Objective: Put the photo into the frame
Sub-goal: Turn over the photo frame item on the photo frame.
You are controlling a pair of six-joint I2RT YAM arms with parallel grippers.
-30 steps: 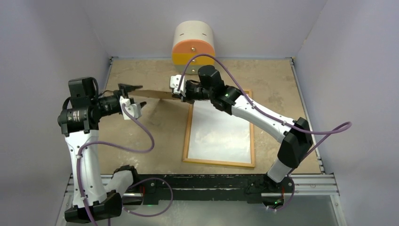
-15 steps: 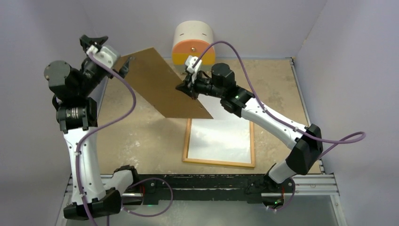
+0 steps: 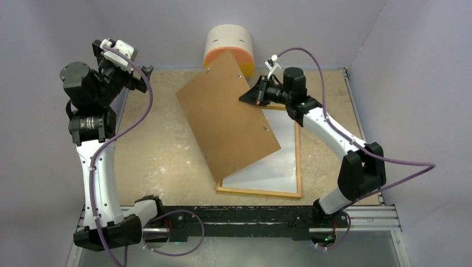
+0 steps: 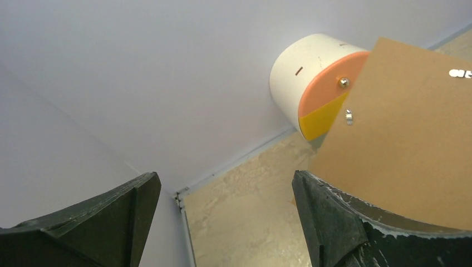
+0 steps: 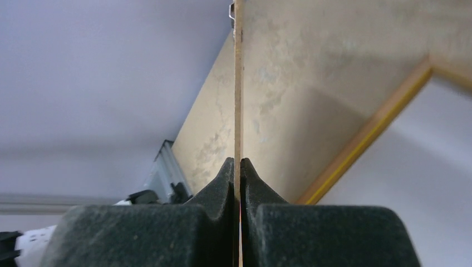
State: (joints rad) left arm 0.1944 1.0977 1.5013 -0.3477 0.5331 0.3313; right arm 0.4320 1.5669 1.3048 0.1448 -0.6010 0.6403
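The frame (image 3: 299, 167) lies on the table with its wood-coloured back up. Inside it the photo (image 3: 270, 169) shows its plain white back. A brown backing board (image 3: 228, 111) hangs tilted above the frame's far left part and hides it. My right gripper (image 3: 251, 95) is shut on the board's upper right edge. In the right wrist view the fingers (image 5: 222, 183) pinch the thin board edge (image 5: 238, 83), with the frame's rim (image 5: 367, 133) and the photo (image 5: 428, 183) beyond. My left gripper (image 3: 122, 57) is raised at the far left corner, open and empty, apart from the board (image 4: 406, 139).
A white cylinder with an orange and yellow face (image 3: 228, 47) stands against the back wall, just behind the board's top corner. Purple-grey walls close in left, right and back. A metal rail (image 3: 256, 214) runs along the near edge.
My left gripper let go of the board, opened and drew back to the far left corner. My right arm turned the board from edge-on to broad face up and swung it over the frame.
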